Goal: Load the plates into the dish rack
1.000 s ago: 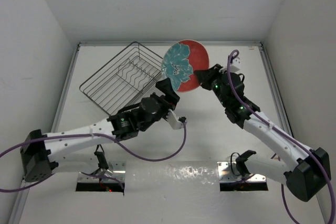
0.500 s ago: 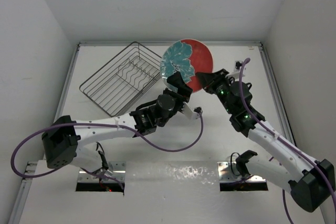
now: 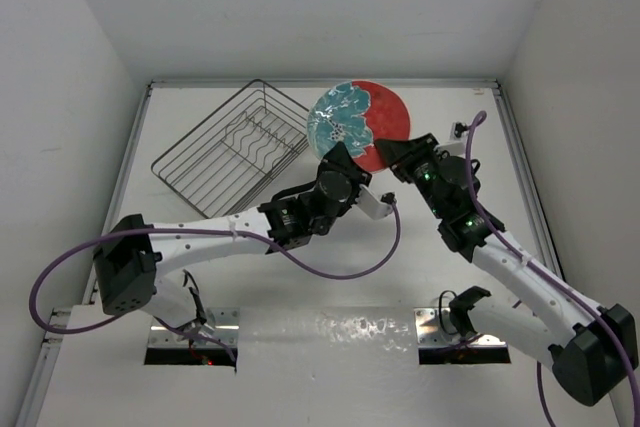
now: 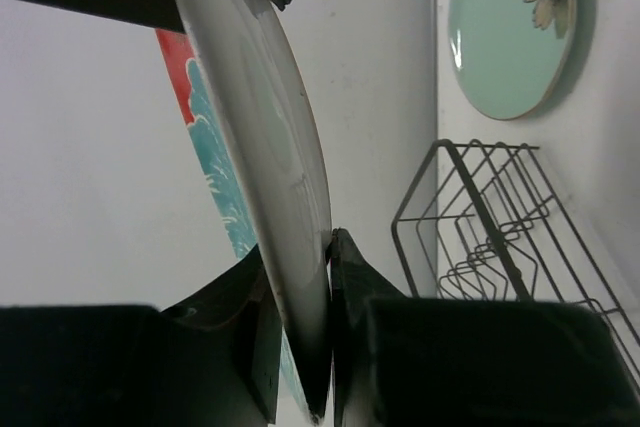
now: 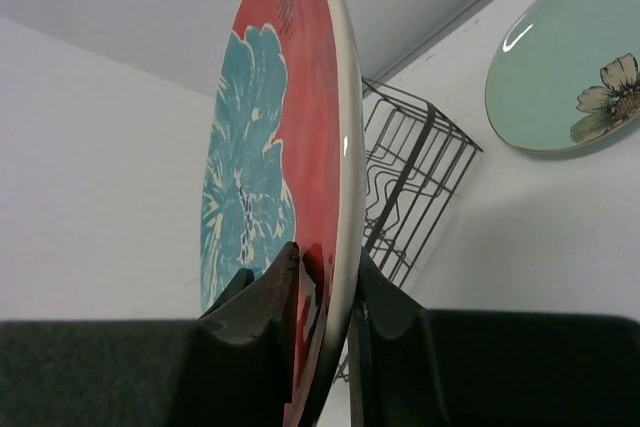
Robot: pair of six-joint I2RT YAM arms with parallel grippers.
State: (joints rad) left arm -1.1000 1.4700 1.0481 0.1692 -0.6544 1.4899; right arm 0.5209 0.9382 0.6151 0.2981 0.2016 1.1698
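Note:
The red-and-teal flower plate point(image 3: 357, 125) stands on edge in the air beside the dish rack point(image 3: 232, 152), held from both sides. My left gripper point(image 3: 340, 157) is shut on its lower left rim, one finger on the white underside point(image 4: 265, 147) and one on the painted face. On the right rim, my right gripper point(image 3: 393, 150) has its fingers pressed against the red face point(image 5: 300, 147) and the back. The pale mint plate point(image 4: 510, 32) point(image 5: 565, 77) lies flat on the table beyond the rack point(image 4: 500, 217) point(image 5: 410, 177). The top view does not show it.
White walls close in the table on the left, back and right. The wire rack sits diagonally at the back left, with nothing in it. A purple cable loops from the left arm over the table's middle; another runs along the right arm.
My left gripper came up from below the plate and shut on its lower left rim. The plate turned a little, with the right gripper still on it.

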